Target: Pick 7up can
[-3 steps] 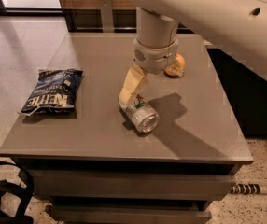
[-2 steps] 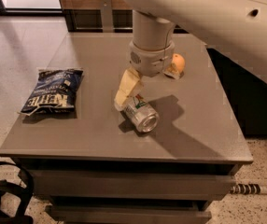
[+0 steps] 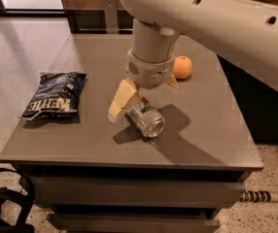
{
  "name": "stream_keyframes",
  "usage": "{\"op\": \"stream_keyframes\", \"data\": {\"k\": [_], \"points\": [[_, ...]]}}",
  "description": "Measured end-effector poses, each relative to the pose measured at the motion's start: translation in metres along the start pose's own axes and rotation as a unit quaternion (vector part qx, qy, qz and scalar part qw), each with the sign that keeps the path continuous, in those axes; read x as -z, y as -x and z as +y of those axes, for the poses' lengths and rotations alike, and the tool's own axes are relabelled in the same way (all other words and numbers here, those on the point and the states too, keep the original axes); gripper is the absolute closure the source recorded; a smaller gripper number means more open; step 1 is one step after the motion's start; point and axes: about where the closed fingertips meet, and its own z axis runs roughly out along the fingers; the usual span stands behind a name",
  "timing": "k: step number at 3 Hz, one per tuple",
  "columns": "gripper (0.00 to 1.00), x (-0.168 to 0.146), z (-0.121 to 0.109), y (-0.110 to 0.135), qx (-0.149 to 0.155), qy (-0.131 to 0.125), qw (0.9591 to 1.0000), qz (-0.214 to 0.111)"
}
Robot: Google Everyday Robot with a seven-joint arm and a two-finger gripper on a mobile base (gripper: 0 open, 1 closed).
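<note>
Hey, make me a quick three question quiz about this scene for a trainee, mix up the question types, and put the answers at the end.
1. True or false: the 7up can stands upright on the table.
2. Where is the pincer? A) open, hanging just above the can; B) shut on the can, lifted high; C) down at floor level.
3. Name the round fruit near the table's far edge.
Key: 1 false, it lies on its side; 2 A; 3 the orange.
</note>
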Motion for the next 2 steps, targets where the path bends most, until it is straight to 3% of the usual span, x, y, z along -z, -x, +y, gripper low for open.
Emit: {"op": "stream_keyframes", "data": {"k": [1, 2], "points": [[0.00, -0.016, 0.005, 0.006, 0.009, 0.013, 0.9998, -0.013], [0.13, -0.029, 0.011, 0.015, 0.020, 0.019, 0.9994, -0.023]]}}
